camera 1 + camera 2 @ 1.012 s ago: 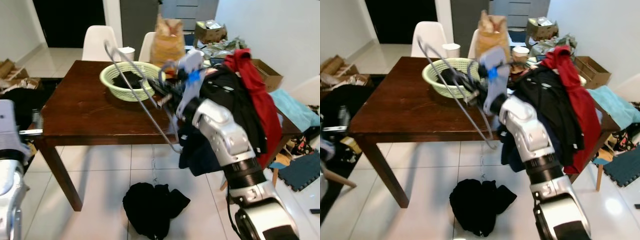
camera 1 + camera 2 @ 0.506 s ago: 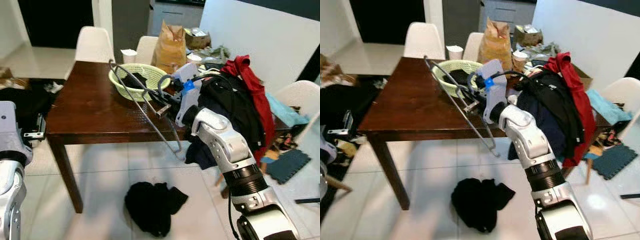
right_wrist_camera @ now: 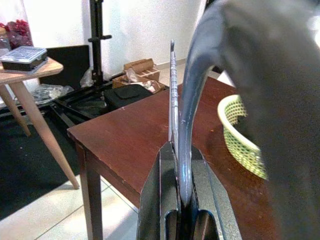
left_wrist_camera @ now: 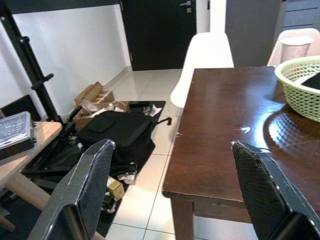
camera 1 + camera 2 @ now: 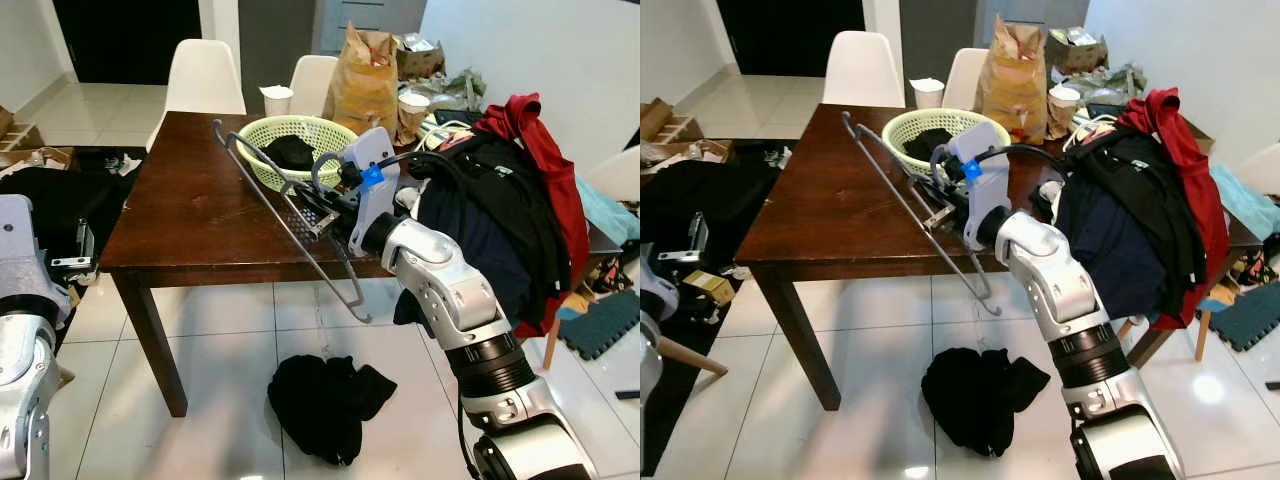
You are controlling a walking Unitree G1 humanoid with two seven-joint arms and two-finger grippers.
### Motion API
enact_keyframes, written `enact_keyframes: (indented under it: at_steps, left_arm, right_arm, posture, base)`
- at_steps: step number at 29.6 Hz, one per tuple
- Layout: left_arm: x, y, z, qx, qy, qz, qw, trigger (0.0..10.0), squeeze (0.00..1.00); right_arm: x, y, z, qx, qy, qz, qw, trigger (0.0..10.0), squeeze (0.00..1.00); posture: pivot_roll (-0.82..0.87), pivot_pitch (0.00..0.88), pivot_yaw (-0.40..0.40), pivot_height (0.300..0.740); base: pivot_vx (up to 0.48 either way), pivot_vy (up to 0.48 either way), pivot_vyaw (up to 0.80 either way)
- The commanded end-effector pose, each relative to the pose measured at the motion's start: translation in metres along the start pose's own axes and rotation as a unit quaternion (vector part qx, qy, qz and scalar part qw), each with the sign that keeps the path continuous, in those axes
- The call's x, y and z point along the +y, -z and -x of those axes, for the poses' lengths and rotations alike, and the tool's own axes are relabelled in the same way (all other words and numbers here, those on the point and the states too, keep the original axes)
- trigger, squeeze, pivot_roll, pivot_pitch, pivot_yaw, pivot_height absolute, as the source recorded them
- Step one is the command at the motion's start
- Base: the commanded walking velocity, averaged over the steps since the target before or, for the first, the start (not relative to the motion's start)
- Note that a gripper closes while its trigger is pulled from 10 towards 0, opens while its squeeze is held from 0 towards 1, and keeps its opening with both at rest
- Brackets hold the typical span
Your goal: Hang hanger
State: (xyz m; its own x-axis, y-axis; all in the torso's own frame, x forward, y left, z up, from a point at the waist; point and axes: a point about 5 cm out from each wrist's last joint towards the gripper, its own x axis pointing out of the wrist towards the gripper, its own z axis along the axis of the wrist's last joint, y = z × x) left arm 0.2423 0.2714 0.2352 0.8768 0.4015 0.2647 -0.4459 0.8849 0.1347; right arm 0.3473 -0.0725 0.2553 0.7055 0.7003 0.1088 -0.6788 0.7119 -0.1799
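The right gripper (image 5: 937,212) has its two black fingers clamped flat on a thin grey metal hanger (image 5: 290,225), held above the near edge of a dark brown wooden table (image 5: 190,215). The hanger's wire bars slant from over the tabletop down past the table's front edge, ending in a small bent hook in mid-air. In the right wrist view the wire (image 3: 172,95) stands squeezed between the finger pads. The left gripper (image 4: 170,190) hangs beside the table's left end with its fingers spread wide apart, nothing between them.

On the glossy tabletop sits a round pale-green woven basket (image 5: 300,135) with a dark cloth in it, a brown paper bag (image 5: 365,70) and paper cups behind. Red, black and navy clothes (image 5: 510,200) are heaped at the table's right end. A crumpled black garment (image 5: 325,400) lies on shiny white floor tiles. White moulded chairs (image 5: 205,75) stand at the far side
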Motion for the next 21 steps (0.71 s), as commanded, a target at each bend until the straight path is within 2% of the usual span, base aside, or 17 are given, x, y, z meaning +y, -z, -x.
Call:
enact_keyframes:
  at_steps: [1, 8, 12, 13, 15, 16, 17, 18, 21]
  left_arm:
    - [-0.003, 0.003, 0.002, 0.01, 0.003, 0.001, 1.0, 10.0, 0.0]
    - [-0.005, 0.0, 0.003, 0.003, 0.018, 0.002, 1.0, 10.0, 0.0]
    - [-0.006, -0.004, 0.003, -0.006, 0.023, 0.001, 1.0, 10.0, 0.0]
    - [-0.006, -0.012, 0.001, -0.023, 0.027, 0.001, 0.999, 10.0, 0.0]
    - [-0.006, -0.012, 0.001, -0.023, 0.027, 0.001, 0.999, 10.0, 0.0]
    - [-0.007, -0.02, -0.002, -0.04, 0.032, 0.001, 0.999, 10.0, 0.0]
    - [-0.007, -0.02, -0.002, -0.04, 0.032, 0.001, 0.999, 10.0, 0.0]
    - [-0.009, -0.031, -0.005, -0.062, 0.041, 0.004, 0.997, 10.0, 0.0]
    - [-0.012, -0.038, -0.007, -0.077, 0.05, 0.006, 0.996, 10.0, 0.0]
  right_arm:
    - [0.0, 0.0, 0.002, 0.001, 0.001, 0.0, 1.0, 10.0, 0.0]
    - [0.001, 0.0, 0.002, 0.0, 0.002, -0.002, 1.0, 10.0, 0.0]
    - [0.001, -0.001, 0.002, -0.001, 0.003, -0.003, 1.0, 10.0, 0.0]
    - [0.0, -0.009, 0.001, -0.024, 0.007, -0.026, 0.999, 10.0, 0.0]
    - [0.0, -0.009, 0.001, -0.024, 0.007, -0.026, 0.999, 10.0, 0.0]
    - [-0.003, -0.016, 0.001, -0.045, 0.012, -0.046, 0.998, 10.0, 0.0]
    - [-0.003, -0.016, 0.001, -0.045, 0.012, -0.046, 0.998, 10.0, 0.0]
    - [-0.007, -0.023, 0.0, -0.062, 0.022, -0.061, 0.996, 10.0, 0.0]
    - [-0.011, -0.025, -0.001, -0.067, 0.034, -0.07, 0.995, 10.0, 0.0]
  posture:
    - [0.05, 0.0, -0.053, 0.74]
    - [0.06, 0.0, -0.054, 0.74]
    - [0.05, 0.0, -0.054, 0.74]
    - [0.05, 0.0, -0.053, 0.74]
    - [0.05, 0.0, -0.053, 0.74]
    - [0.05, 0.0, -0.055, 0.74]
    - [0.05, 0.0, -0.055, 0.74]
    - [0.06, 0.0, -0.057, 0.74]
    - [0.06, 0.0, -0.057, 0.74]
  base:
    - [0.0, 0.0, 0.0]
    - [0.0, 0.0, 0.0]
    - [0.304, 0.0, 0.0]
    - [0.394, 0.0, 0.0]
    - [0.394, 0.0, 0.0]
    - [0.409, 0.0, 0.0]
    - [0.409, 0.0, 0.0]
    - [0.424, 0.0, 0.0]
    - [0.426, 0.0, 0.0]
